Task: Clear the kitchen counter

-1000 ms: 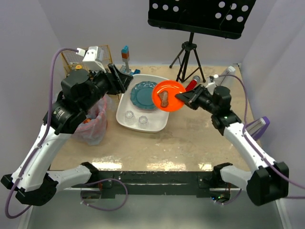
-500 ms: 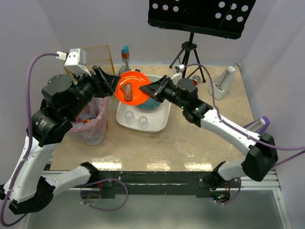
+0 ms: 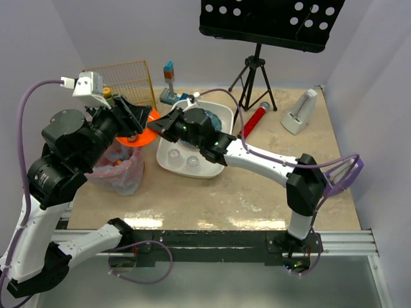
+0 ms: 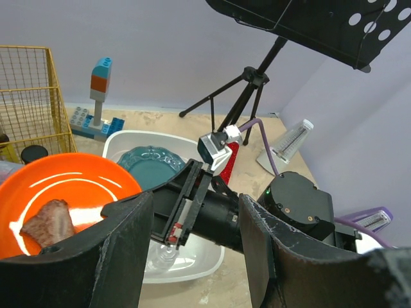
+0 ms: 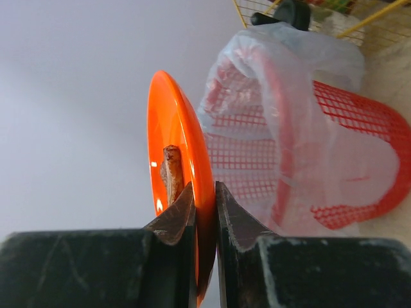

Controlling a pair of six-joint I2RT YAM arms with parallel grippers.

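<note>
Orange plate (image 3: 140,140) hangs over the bin (image 3: 122,168) at the left side of the tabletop (image 3: 257,186) in the top view. Left wrist view: left jaws open near the food (image 4: 45,221). Right wrist view: right jaws clamp the plate's rim; better to tilt it slowly, above the bin.

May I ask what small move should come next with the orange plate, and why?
Probably tip the orange plate so the brown scrap slides into the bag-lined red bin: the right gripper pinches the plate's rim beside the bin's open mouth.
</note>
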